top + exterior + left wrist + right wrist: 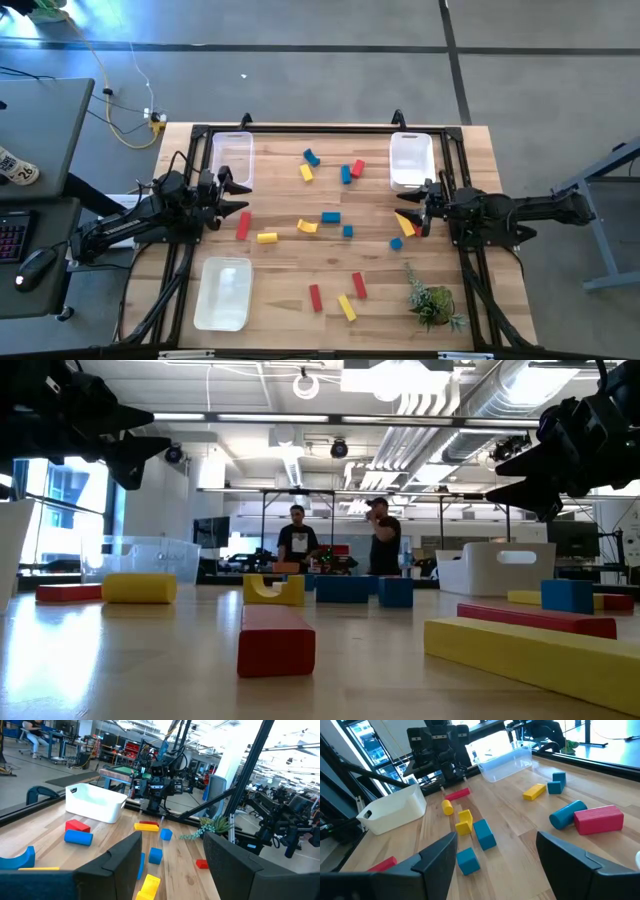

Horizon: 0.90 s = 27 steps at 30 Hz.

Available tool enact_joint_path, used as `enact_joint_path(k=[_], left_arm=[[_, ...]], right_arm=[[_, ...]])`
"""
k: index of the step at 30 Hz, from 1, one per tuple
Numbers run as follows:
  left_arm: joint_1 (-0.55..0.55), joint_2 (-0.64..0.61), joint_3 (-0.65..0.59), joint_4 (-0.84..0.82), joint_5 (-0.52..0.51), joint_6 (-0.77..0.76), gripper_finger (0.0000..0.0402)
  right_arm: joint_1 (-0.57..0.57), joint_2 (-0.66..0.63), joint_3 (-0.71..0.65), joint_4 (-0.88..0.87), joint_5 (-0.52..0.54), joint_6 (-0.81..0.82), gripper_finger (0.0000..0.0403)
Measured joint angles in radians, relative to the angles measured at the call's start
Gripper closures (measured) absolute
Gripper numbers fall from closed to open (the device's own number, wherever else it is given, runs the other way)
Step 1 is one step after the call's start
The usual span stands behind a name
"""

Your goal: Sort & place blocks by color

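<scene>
Red, yellow and blue blocks lie scattered flat on the wooden table point(290, 265): a far group around a blue one point(312, 157), a middle group around a blue bar point(330, 217), and a near group with a red bar point(316, 297) and a yellow bar point(346, 307). My left gripper point(240, 195) point(172, 855) hovers open at the left side, above a red bar point(243, 226) and nearer the far edge. My right gripper point(415, 212) point(495, 852) hovers open at the right side, beside a yellow piece point(404, 221). Nothing is between either pair of fingers.
A clear bin point(232, 158) stands at the far left, a white bin point(411, 160) at the far right, and another pale bin point(224, 292) at the near left. A small green plant point(432, 300) sits at the near right. Two people stand in the room behind point(340, 545).
</scene>
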Motion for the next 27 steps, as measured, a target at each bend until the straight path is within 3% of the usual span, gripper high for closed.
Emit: enact_joint_path(k=[14,27], left_arm=[[0.000,0.000,0.000,0.000,0.000,0.000,0.0200],[0.000,0.000,0.000,0.000,0.000,0.000,0.0200]], right_arm=[[0.000,0.000,0.000,0.001,0.000,0.009,0.0143],[0.000,0.000,0.001,0.006,0.032,0.320,0.0143]])
